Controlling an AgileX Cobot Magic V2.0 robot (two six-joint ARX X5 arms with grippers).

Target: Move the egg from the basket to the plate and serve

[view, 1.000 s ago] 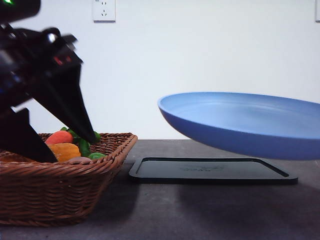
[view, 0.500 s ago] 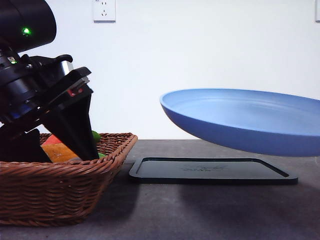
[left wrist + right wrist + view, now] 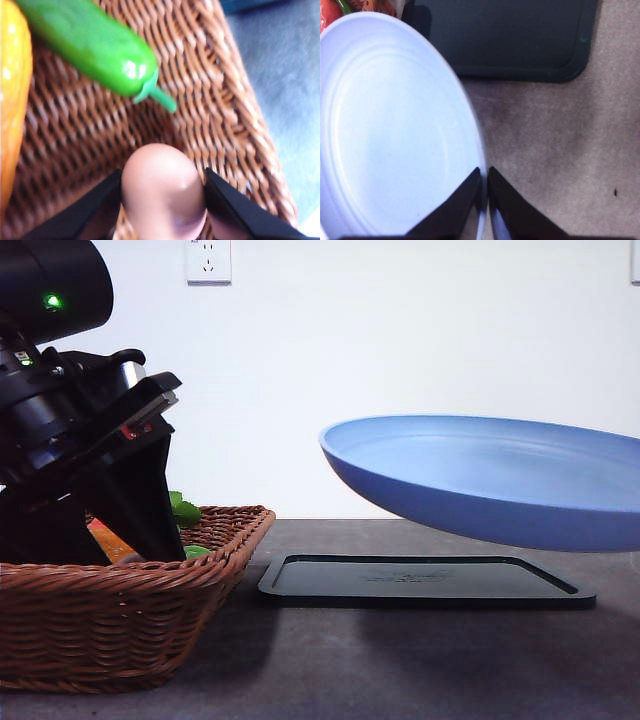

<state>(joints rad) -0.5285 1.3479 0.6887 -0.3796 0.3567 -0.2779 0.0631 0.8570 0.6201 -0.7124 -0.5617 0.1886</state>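
**Egg Caught Between the Fingers, Plate Waiting in the Air**

Half a second before, the left gripper (image 3: 162,200) sat a bit higher in the basket (image 3: 120,615). Now it had dipped a little lower, and a green leaf showed behind it. The plate (image 3: 490,480) had hardly moved at all.

In the left wrist view, the egg (image 3: 162,192) sat between the two black fingers (image 3: 235,207), which were closed in tight against its sides. It looked held, though the picture was blurry there. The egg was low in the basket, close to the woven side wall.

The right gripper (image 3: 485,200) pinched the rim of the plate, its fingers nearly together with the rim between them. The plate hung tilted in the air above the black tray (image 3: 425,580), not touching it.

A green pepper (image 3: 87,42) lay near the egg, its stem pointing toward it. A yellow vegetable (image 3: 12,100) lay along the far side. The basket's rim stood between the egg and the tray. The grey table (image 3: 400,670) in front was bare.
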